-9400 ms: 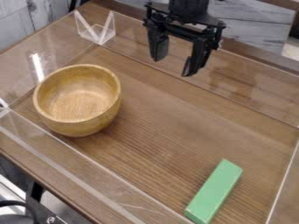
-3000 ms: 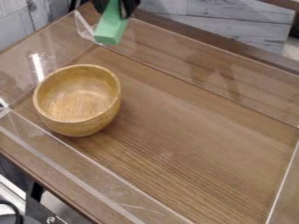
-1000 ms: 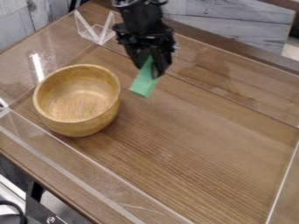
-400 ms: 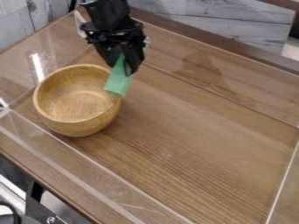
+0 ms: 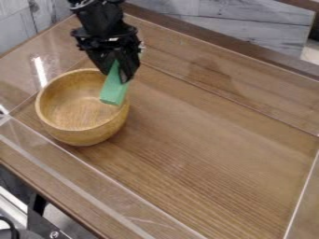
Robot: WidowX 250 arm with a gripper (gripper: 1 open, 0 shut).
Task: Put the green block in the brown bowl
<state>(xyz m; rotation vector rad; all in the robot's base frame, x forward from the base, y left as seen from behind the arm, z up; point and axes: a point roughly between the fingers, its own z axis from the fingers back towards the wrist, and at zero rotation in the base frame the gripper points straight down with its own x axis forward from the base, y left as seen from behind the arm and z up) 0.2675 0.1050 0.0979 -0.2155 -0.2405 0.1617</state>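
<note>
The green block (image 5: 114, 88) hangs tilted from my black gripper (image 5: 110, 63), which is shut on the block's upper end. Its lower end is just above the right rim of the brown bowl (image 5: 77, 110). That round wooden bowl sits on the left side of the wooden table and has nothing inside. My arm comes down from the top of the view, over the bowl's far right edge.
A clear plastic wall (image 5: 75, 185) runs round the wooden table (image 5: 212, 140). A small clear plastic stand (image 5: 100, 28) sits at the back, just behind my arm. A white wall lies beyond the far edge.
My gripper has carried the green block leftwards and away from the camera, from the near right of the table to the bowl's right rim. The bowl has stayed put.
</note>
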